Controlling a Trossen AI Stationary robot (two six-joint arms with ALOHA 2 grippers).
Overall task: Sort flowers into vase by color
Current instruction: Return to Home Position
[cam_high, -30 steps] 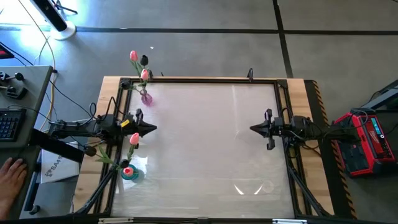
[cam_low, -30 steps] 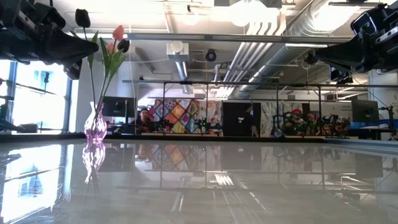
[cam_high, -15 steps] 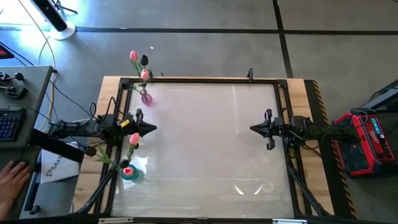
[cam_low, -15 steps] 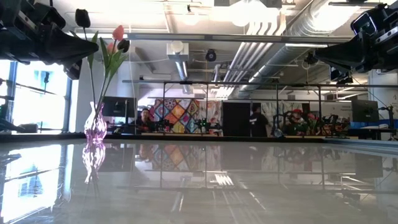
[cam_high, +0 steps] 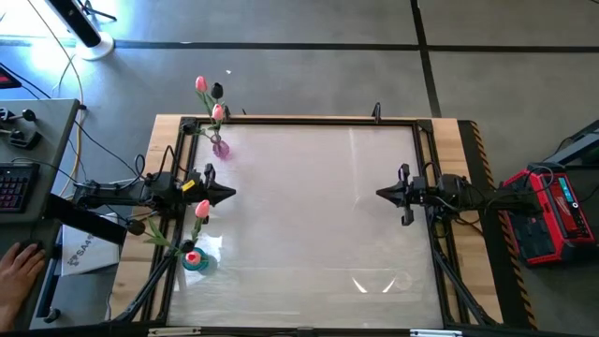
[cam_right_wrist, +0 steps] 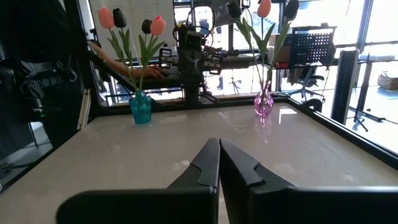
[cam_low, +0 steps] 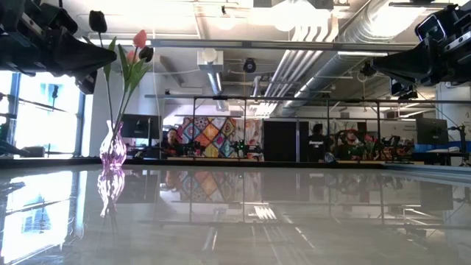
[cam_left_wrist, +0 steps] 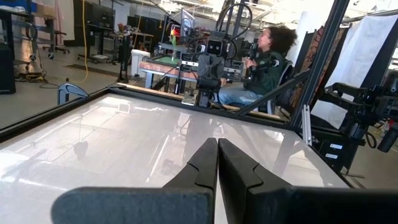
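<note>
A purple vase (cam_high: 221,148) stands at the table's far left. It holds pink and dark flowers (cam_right_wrist: 264,7) by their stems. A teal vase (cam_right_wrist: 140,109) stands at the near left, also with pink and dark flowers (cam_right_wrist: 158,25) upright in it. My left gripper (cam_high: 227,195) is shut and points level over the table's left side, between the two vases. My right gripper (cam_high: 382,194) is shut and points level over the right side, facing the left one. Neither has anything between its fingers.
A dark rail (cam_high: 299,120) frames the glossy tabletop. A person's hand (cam_high: 14,271) rests at a desk left of the table, beside a keyboard (cam_high: 11,187). A red device (cam_high: 552,215) sits off the right edge. A seated person (cam_left_wrist: 264,62) shows beyond the right arm.
Both arms and both vases have kept still. In the room behind the table a person has walked a little toward the right.
</note>
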